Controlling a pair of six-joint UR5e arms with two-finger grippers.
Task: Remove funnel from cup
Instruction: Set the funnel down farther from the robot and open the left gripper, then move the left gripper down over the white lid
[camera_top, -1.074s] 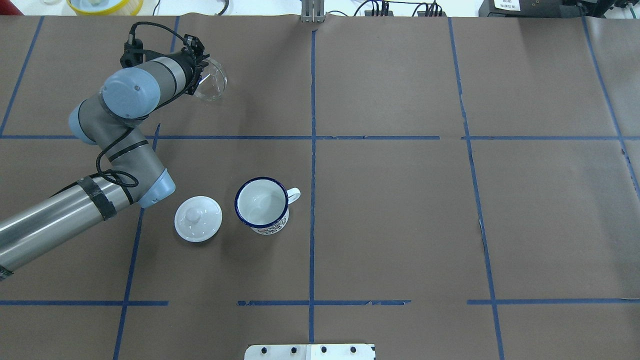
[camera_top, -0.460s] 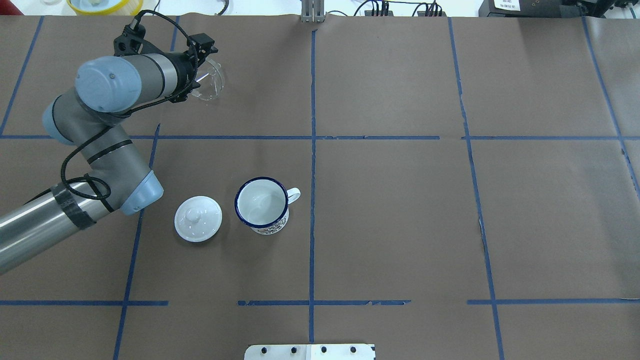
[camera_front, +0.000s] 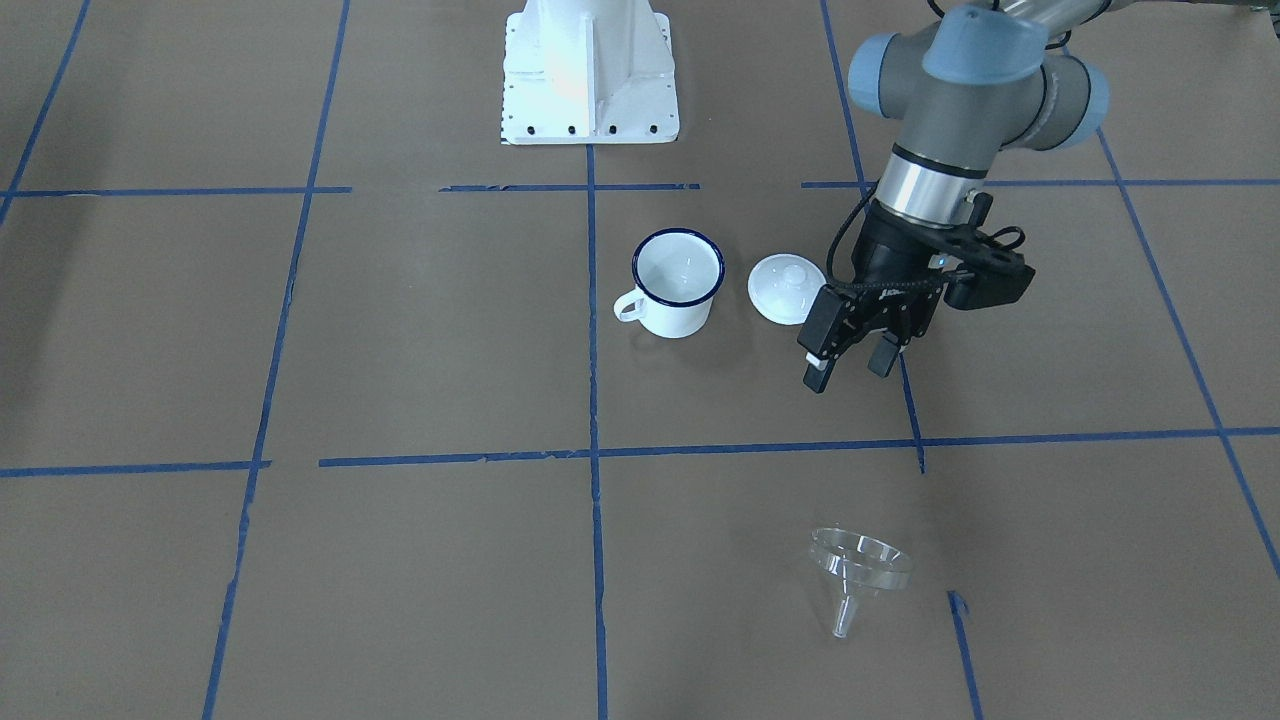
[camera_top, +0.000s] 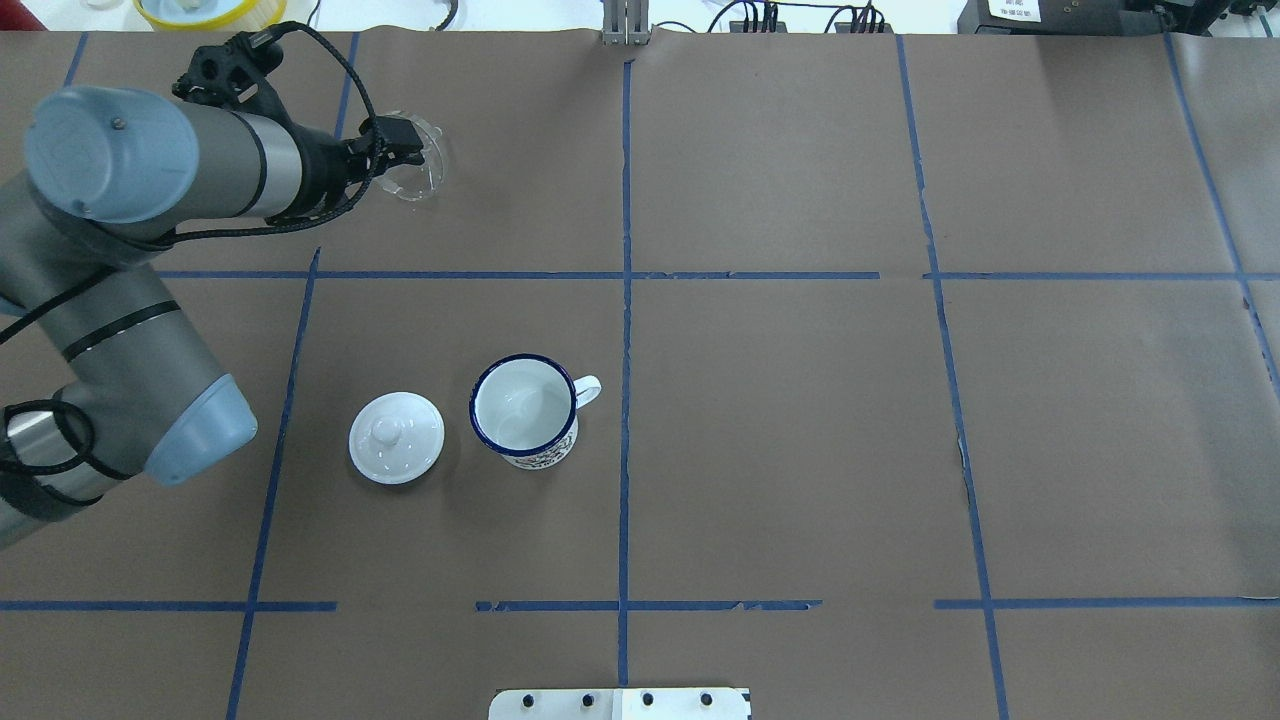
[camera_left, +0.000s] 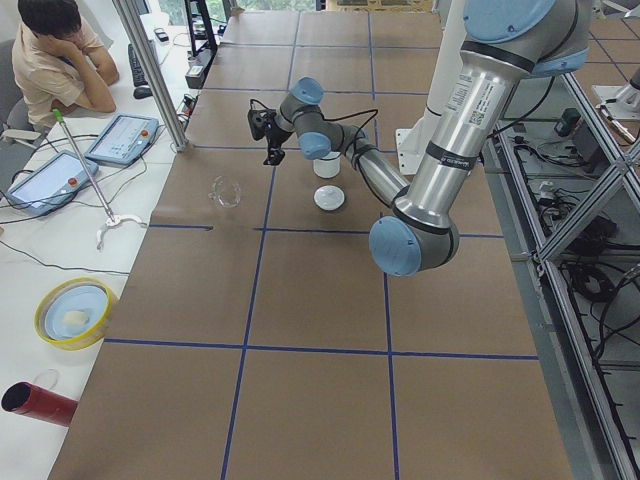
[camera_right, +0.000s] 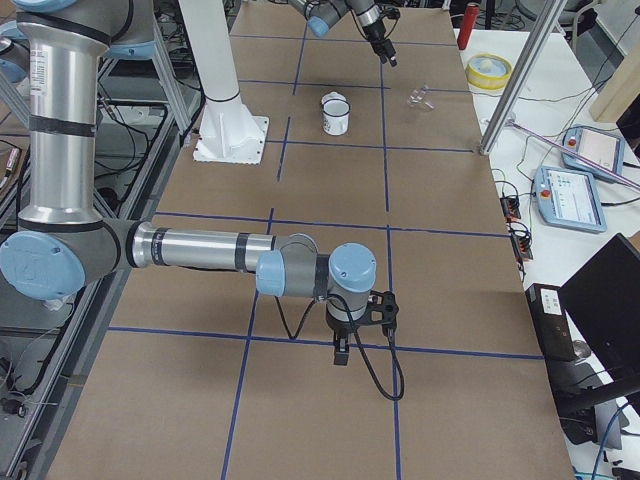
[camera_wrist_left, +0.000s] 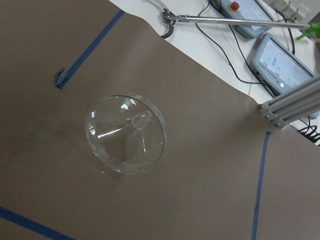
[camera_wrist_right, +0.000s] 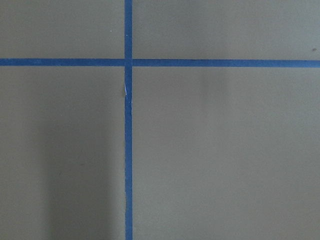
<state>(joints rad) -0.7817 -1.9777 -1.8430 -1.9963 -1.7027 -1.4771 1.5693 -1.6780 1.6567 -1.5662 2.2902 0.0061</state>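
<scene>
Now the funnel (camera_front: 862, 567) is lying tipped on the table (camera_front: 400, 560), its stem pointing away from my base, well apart from the upright cup (camera_front: 678, 285) and the lid (camera_front: 788, 289) beside it. My left gripper (camera_front: 850, 367) is hanging with jaws open, empty. Overhead, it is partly hiding the funnel. My right gripper (camera_right: 341, 353) jaws: open.

I see the table (camera_top: 800, 450) covered in brown paper with a blue tape grid (camera_top: 624, 275). The cup (camera_top: 524, 408) stands upright near the middle. The white lid (camera_top: 396, 437) is just beside it, not touching. The funnel (camera_front: 860, 567) lies on its side, well apart, far-left. The white base plate (camera_front: 588, 70) is at the robot's edge.
</scene>
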